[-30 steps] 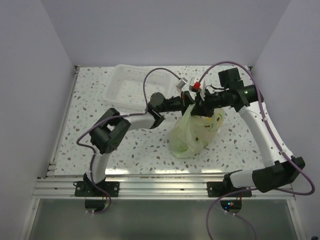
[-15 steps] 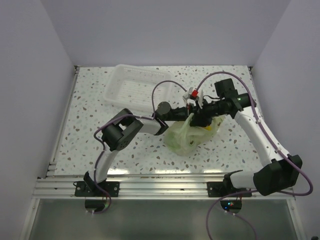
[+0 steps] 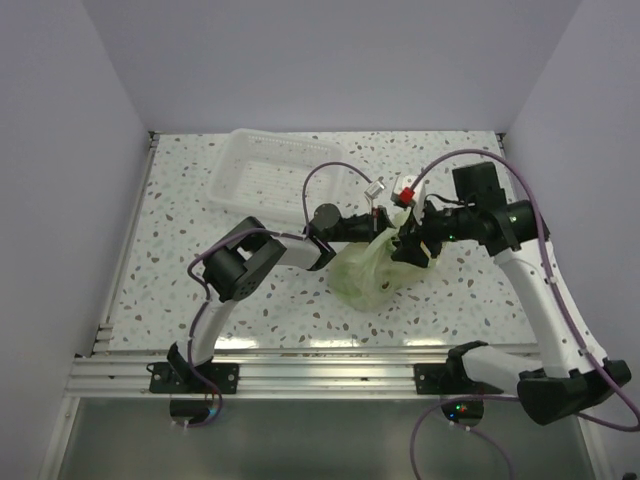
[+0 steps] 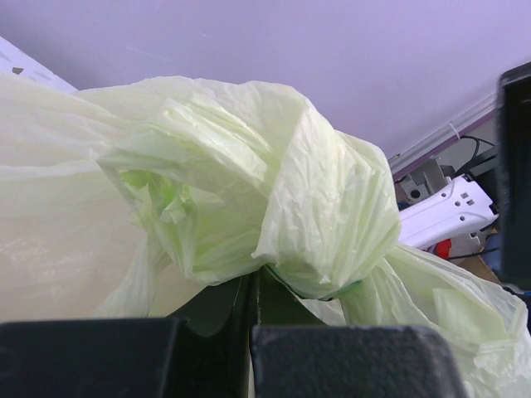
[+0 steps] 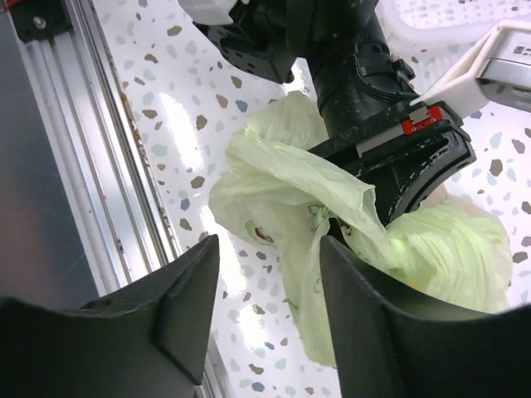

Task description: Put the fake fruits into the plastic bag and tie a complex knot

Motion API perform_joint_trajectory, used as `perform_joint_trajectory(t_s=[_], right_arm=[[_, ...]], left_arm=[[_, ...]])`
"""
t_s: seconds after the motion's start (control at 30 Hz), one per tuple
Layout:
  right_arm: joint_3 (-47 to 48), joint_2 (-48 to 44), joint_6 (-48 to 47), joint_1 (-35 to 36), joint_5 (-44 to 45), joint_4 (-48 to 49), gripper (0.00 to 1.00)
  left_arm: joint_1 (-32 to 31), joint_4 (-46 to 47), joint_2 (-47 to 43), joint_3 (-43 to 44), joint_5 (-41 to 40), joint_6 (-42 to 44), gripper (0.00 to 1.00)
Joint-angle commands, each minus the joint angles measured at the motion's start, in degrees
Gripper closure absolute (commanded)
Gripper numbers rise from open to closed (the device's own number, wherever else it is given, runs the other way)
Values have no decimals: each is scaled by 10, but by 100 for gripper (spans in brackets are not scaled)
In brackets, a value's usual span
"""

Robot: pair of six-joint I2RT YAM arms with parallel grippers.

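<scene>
At mid-table the plastic bag (image 3: 362, 278) sits bunched, no fake fruits seen loose, presumably all inside; the left gripper (image 4: 255, 286) is clenched on the knot (image 4: 282, 191), the right gripper (image 5: 270, 249) released, jaws apart beside it, so likely only tightening remains

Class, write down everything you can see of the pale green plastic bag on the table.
The plastic bag is thin, crinkly, translucent pale green film with a few small dark spots. It sits slumped on the speckled table, bulging low, and its contents cannot be made out. Its top is gathered and twisted into a bunched knot. The left gripper is shut on the film just under that knot. The right gripper is open close by the bag, gripping nothing.
</scene>
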Motion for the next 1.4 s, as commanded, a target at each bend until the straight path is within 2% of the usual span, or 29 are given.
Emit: perform_joint_trajectory(t_s=[0.0, 0.13, 0.23, 0.33, 0.4, 0.47, 0.73, 1.17, 1.37], right_arm=[[32, -29, 23, 0, 12, -26, 48], [-20, -57, 90, 1, 95, 11, 83], [-67, -80, 139, 0, 146, 55, 89], [-104, -87, 162, 0, 186, 94, 83], [-116, -86, 172, 1, 194, 120, 74], [-133, -84, 183, 1, 195, 145, 70], [-142, -80, 207, 1, 233, 199, 65], [-152, -54, 201, 1, 198, 195, 55], [-184, -60, 191, 1, 218, 215, 57]], left_arm=[[1, 120, -23, -4, 6, -10, 100], [2, 120, -26, -5, 4, -8, 100], [2, 122, -28, -12, 1, -10, 100], [2, 120, -30, -11, 0, -8, 100], [1, 113, -30, -8, -1, -6, 100], [1, 109, -30, -5, -2, -2, 100], [1, 99, -41, -14, -2, 13, 100], [0, 69, -53, -8, -4, 51, 100], [0, 66, -58, -12, -4, 57, 100]])
